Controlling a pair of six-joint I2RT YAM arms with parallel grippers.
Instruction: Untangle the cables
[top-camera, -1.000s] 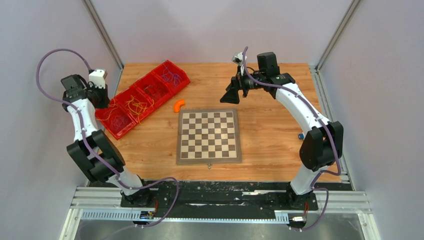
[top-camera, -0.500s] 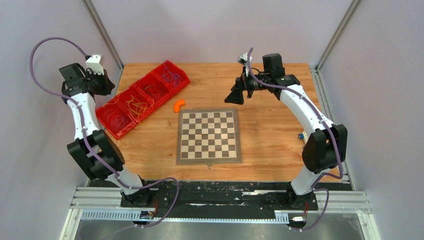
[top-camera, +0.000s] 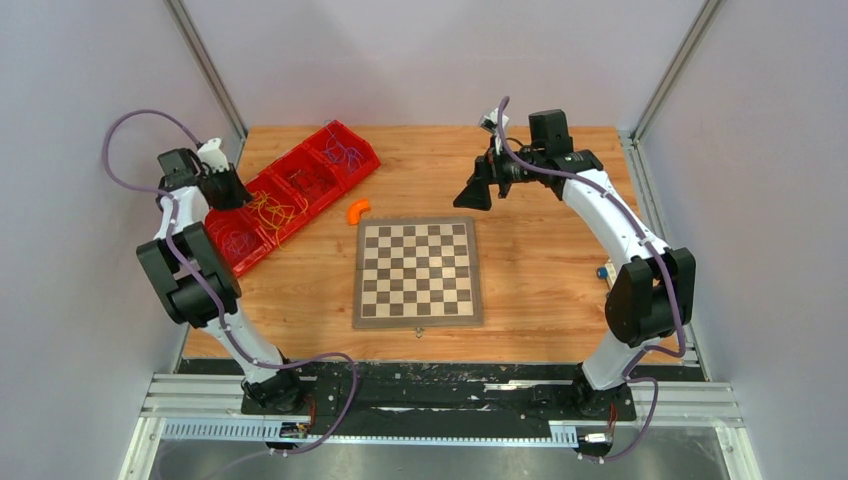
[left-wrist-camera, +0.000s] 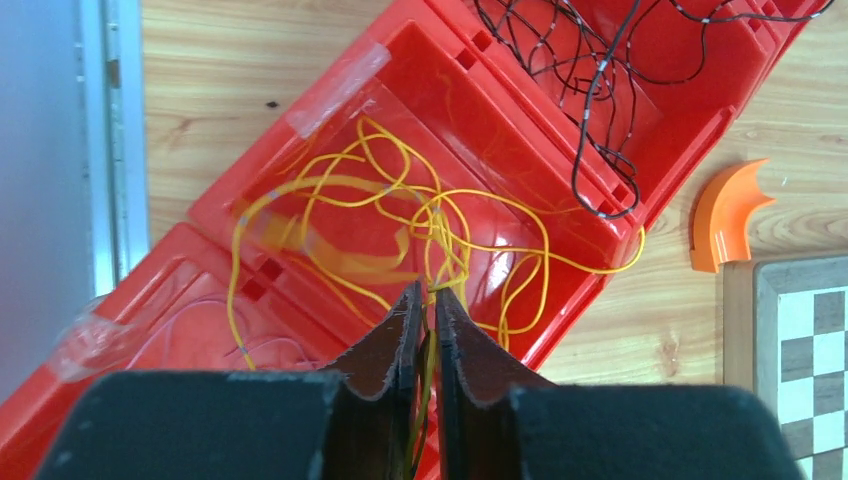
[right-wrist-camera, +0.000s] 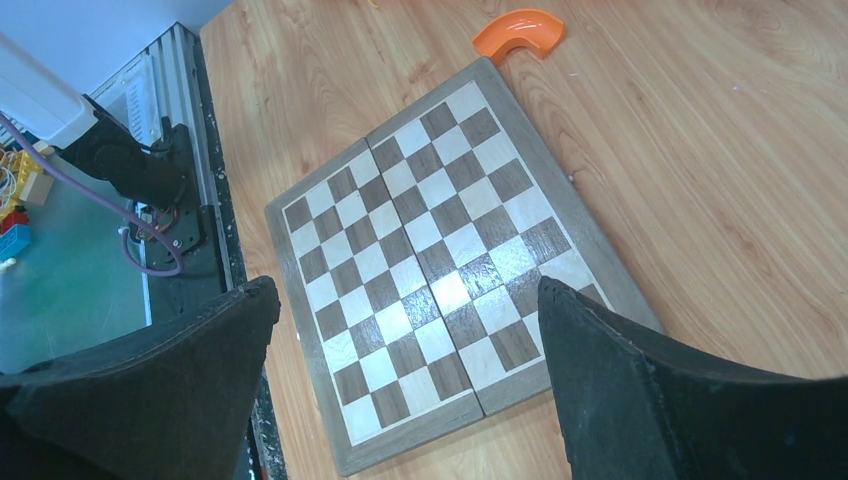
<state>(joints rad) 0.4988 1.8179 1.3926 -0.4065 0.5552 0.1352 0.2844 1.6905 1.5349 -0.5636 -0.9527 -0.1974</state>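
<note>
A row of red bins (top-camera: 300, 170) lies at the back left of the table. One bin (left-wrist-camera: 480, 110) holds a tangle of thin yellow cables (left-wrist-camera: 400, 225); the bin beside it holds black cables (left-wrist-camera: 590, 70), and another holds faint purple ones (top-camera: 345, 152). My left gripper (left-wrist-camera: 427, 292) hangs over the yellow bin, shut on a few yellow strands that run down between its fingers. It also shows in the top view (top-camera: 228, 190). My right gripper (right-wrist-camera: 405, 300) is open wide and empty, held high above the chessboard (right-wrist-camera: 440, 250), and shows in the top view (top-camera: 478, 190).
The chessboard (top-camera: 417, 272) lies mid-table. An orange curved piece (top-camera: 357, 210) sits just beyond its far left corner, also in the left wrist view (left-wrist-camera: 725, 215). A small blue object (top-camera: 602, 271) lies by the right arm. A metal frame rail (left-wrist-camera: 105, 150) runs left of the bins.
My left arm has swung in from the left wall to over the yellow-cable bin. My right gripper has shifted slightly to the right and stays open.
</note>
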